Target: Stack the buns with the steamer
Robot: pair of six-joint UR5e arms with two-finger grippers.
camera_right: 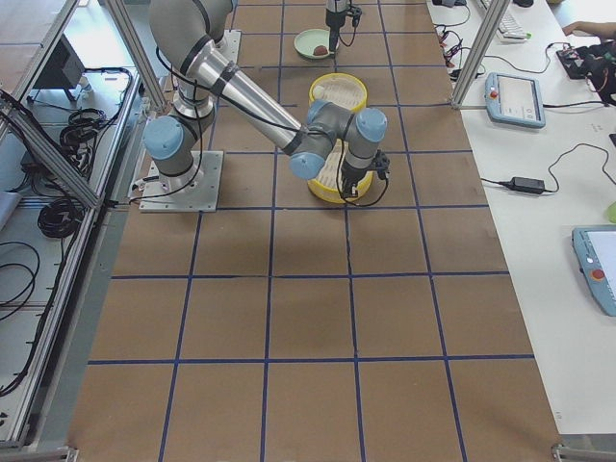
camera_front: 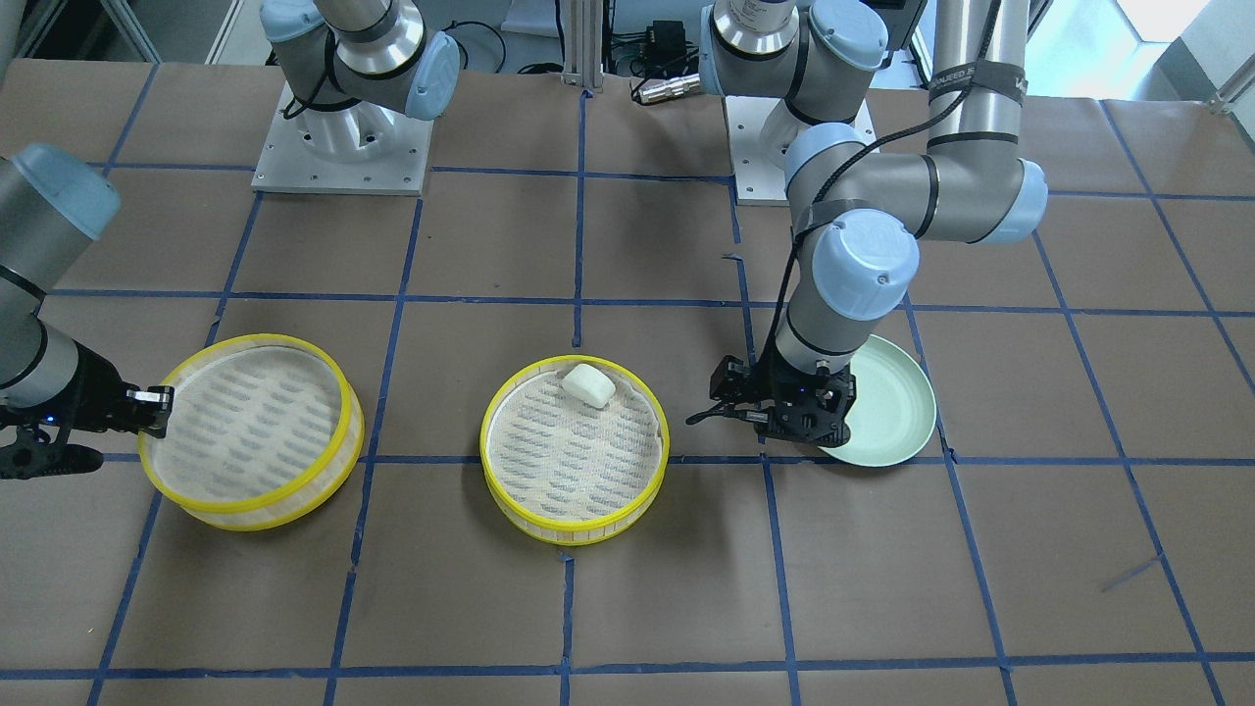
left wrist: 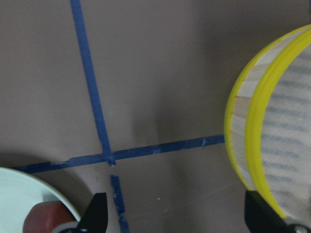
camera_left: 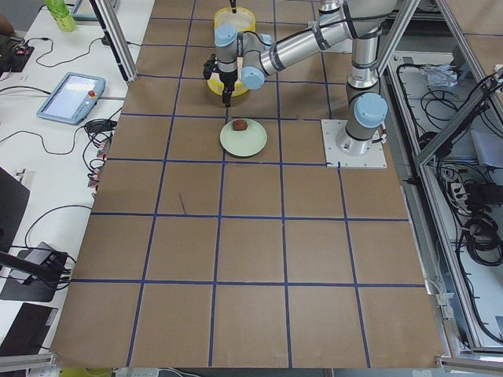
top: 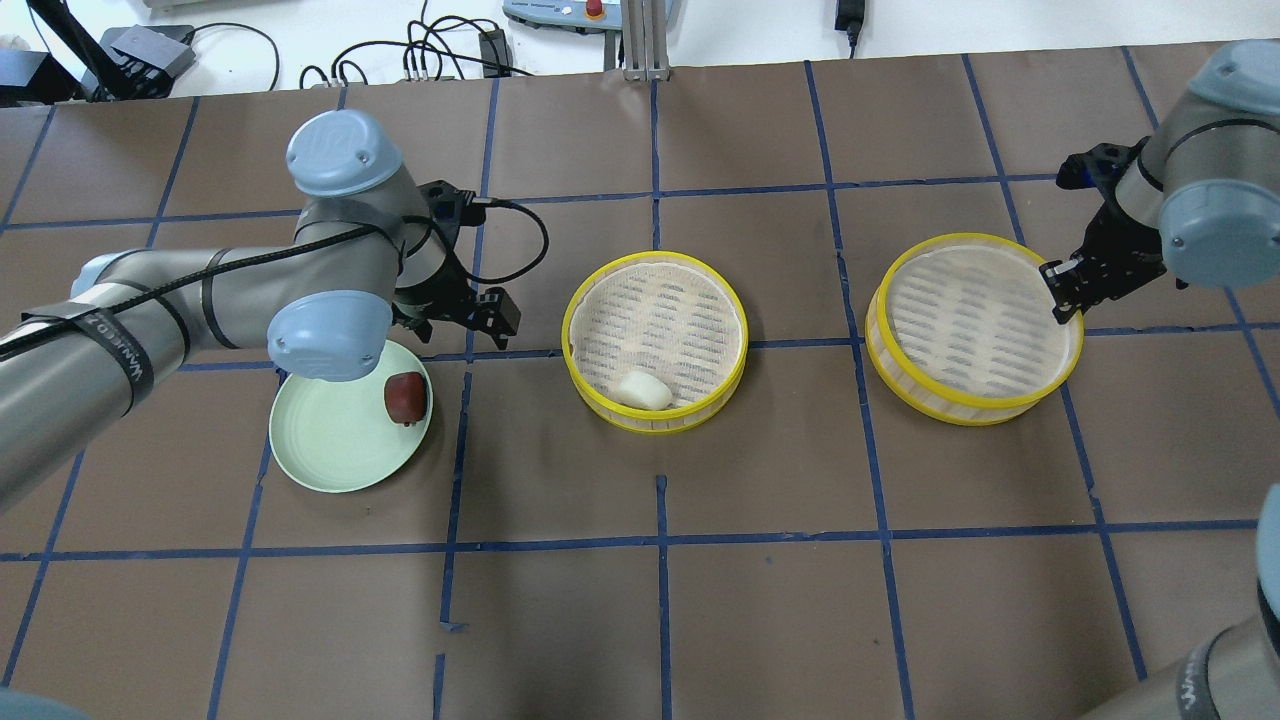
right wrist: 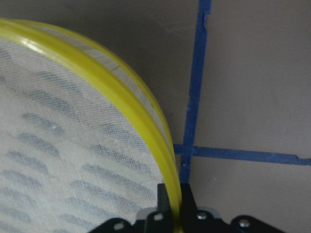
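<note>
The white bun (top: pixel 645 390) lies inside the middle yellow-rimmed steamer tray (top: pixel 742 350), near its edge; it also shows in the front view (camera_front: pixel 588 385). The reddish-brown bun (top: pixel 405 398) sits on the pale green plate (top: pixel 330 450) at its right rim. My left gripper (top: pixel 490 318) is open and empty, low over the table between the plate and the middle tray; its wrist view shows the bun's edge (left wrist: pixel 46 218) by one fingertip. My right gripper (top: pixel 1062 290) is shut on the rim of the second steamer tray (top: pixel 975 405), which sits tilted; the pinch shows in the right wrist view (right wrist: pixel 172 201).
The table is brown paper with a blue tape grid. The arm bases (camera_front: pixel 338 147) stand at the robot's side of the table. In the front view my left arm hides the reddish-brown bun and part of the plate (camera_front: pixel 897 412).
</note>
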